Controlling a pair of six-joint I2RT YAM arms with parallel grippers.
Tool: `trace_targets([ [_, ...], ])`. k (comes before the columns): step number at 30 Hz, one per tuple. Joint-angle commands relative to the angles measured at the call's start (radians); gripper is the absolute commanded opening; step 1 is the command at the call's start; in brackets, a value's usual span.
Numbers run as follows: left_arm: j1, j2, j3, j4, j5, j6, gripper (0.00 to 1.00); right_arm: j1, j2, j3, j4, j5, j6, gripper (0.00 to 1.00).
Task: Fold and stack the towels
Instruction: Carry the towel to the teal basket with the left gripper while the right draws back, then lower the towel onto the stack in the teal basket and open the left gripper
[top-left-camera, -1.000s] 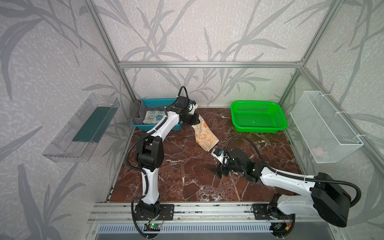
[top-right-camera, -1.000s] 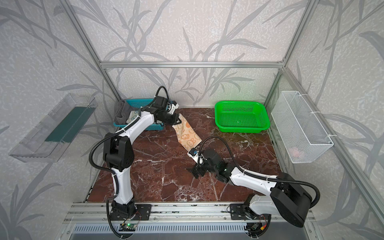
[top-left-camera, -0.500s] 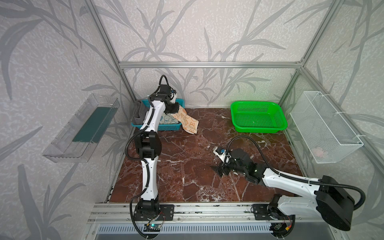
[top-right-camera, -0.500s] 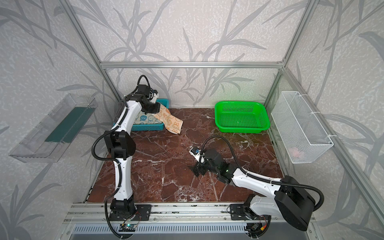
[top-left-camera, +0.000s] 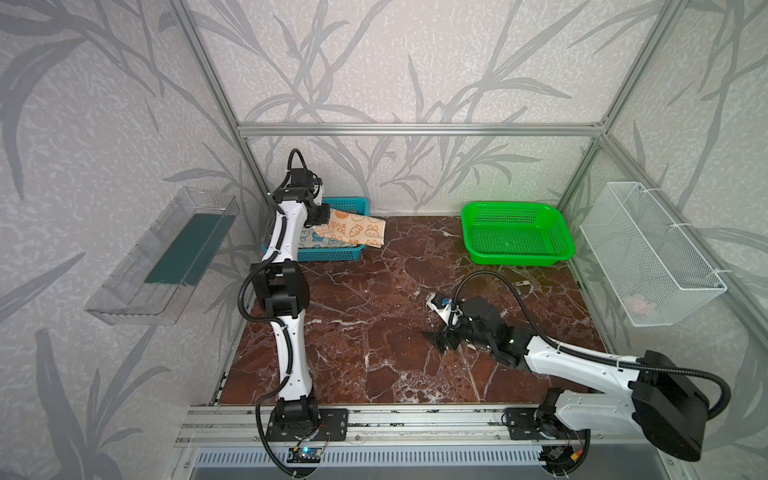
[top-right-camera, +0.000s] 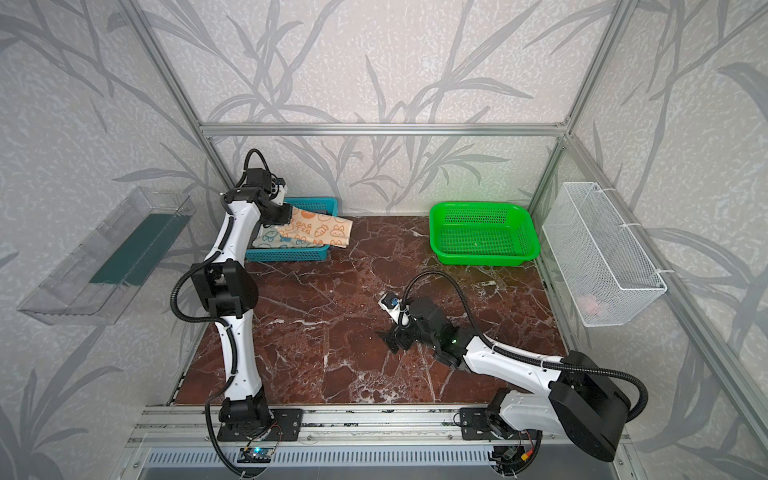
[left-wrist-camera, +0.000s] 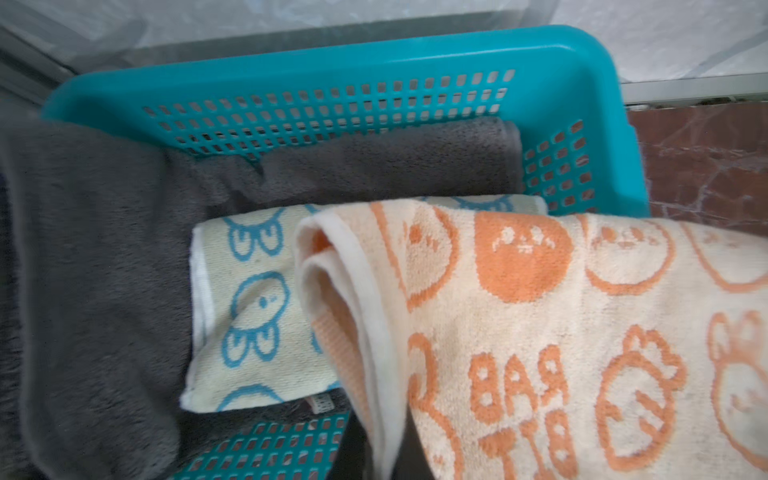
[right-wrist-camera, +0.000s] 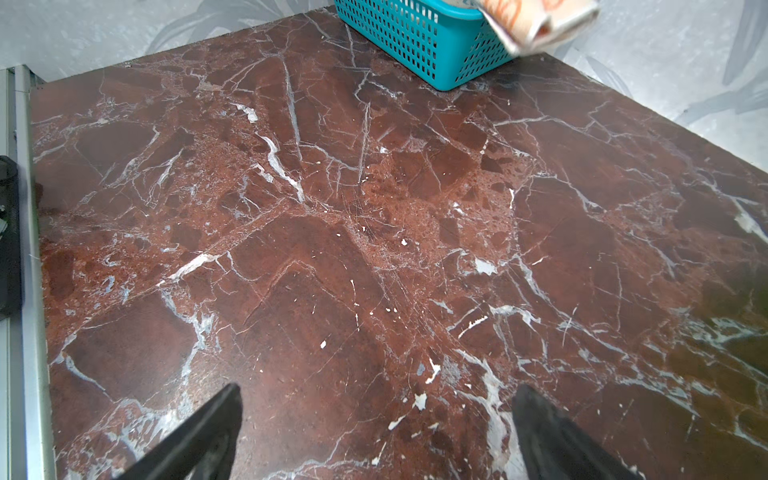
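- Marble table (top-left-camera: 374, 332): bare across the middle.
- White wire basket (top-left-camera: 648, 253) hangs on the 3 o'clock wall and a clear tray (top-left-camera: 166, 257) on the 9 o'clock wall, both off the table.
- Green basket (top-left-camera: 519, 259): table's 1 o'clock corner, well apart from the towels.
- Teal basket (top-left-camera: 332, 252): 11 o'clock corner. All three towels are in or on it.
- Grey towel (left-wrist-camera: 104, 249): bottom layer, lining the basket, one part lapping over the rim.
- Orange towel (top-left-camera: 357, 230): folded, topmost. Its long axis runs roughly 9 to 3 o'clock. The free end points to 3–4 o'clock and overhangs the basket rim above the marble.
- Blue towel (left-wrist-camera: 249, 303): folded, lying on the grey one, partly under the orange one.
- Left gripper (top-left-camera: 326, 216): clamped on the orange towel's 9 o'clock end, over the basket. The arm hides the grey towel in both top views.
- Right gripper (right-wrist-camera: 378, 390): jaws spread wide, holding nothing, low over bare marble near the table's middle and aimed toward 10 o'clock.
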Motion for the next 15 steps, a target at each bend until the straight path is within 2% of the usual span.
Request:
trace_targets([
  [1, 0.023, 0.027, -0.051, 0.082, -0.109, 0.038, 0.00, -0.003, -0.017, -0.009, -0.011, 0.010, -0.008, 0.99],
  [12, 0.070, 0.102, -0.062, 0.172, -0.143, 0.038, 0.00, -0.002, 0.004, 0.009, -0.019, 0.003, -0.022, 0.99],
  [15, 0.077, 0.120, -0.046, 0.170, -0.169, 0.036, 0.05, -0.002, 0.015, 0.012, -0.019, -0.004, -0.020, 0.99],
])
